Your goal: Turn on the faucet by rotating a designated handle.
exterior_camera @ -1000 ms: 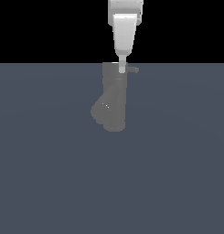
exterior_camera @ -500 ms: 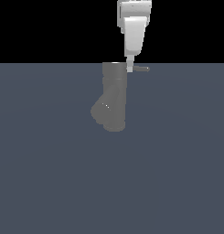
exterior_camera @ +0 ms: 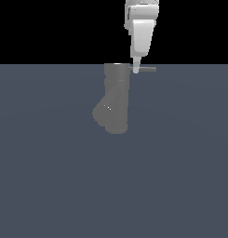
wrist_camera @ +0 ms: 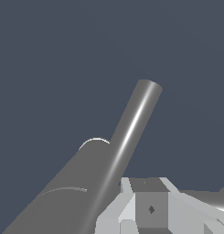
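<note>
The grey Y-shaped faucet [exterior_camera: 116, 100] stands upright at the middle of the exterior view, its fat spout angling down to that view's left. The thin handle [exterior_camera: 145, 69] sticks out from the top rim toward the exterior view's right. My gripper [exterior_camera: 136, 69] comes down from above, and its tip touches the handle close to the rim. Its fingers look closed together with nothing between them. In the wrist view the handle [wrist_camera: 131, 132] runs as a long shiny rod over the faucet body [wrist_camera: 58, 201], with my fingers [wrist_camera: 150, 210] beside its base.
A flat dark blue-grey floor [exterior_camera: 180, 176] surrounds the faucet on all sides. Black background lies above the horizon line. No other objects show.
My gripper has moved toward the exterior view's right, staying at the faucet's rim height. The handle has swung with it and now shows longer, pointing to that view's right.
</note>
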Robot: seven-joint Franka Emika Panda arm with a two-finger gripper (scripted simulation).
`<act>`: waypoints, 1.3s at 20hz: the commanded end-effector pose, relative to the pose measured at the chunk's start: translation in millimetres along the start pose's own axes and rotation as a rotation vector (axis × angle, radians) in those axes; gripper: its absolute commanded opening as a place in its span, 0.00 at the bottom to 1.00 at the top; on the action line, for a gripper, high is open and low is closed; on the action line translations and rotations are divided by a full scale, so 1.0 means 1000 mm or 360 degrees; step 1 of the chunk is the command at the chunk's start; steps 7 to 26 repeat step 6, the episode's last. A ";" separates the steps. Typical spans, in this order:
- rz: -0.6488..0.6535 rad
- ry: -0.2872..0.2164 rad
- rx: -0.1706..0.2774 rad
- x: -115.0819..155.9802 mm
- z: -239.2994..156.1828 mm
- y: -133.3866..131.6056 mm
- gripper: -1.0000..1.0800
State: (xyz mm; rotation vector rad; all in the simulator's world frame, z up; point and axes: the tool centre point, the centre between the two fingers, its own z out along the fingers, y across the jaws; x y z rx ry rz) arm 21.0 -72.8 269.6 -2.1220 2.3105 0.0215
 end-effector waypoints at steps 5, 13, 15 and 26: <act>0.0107 0.0019 0.0012 0.054 -0.001 -0.011 0.00; 0.0107 0.0019 0.0012 0.054 -0.001 -0.011 0.00; 0.0107 0.0019 0.0012 0.054 -0.001 -0.011 0.00; 0.0107 0.0019 0.0012 0.054 -0.001 -0.011 0.00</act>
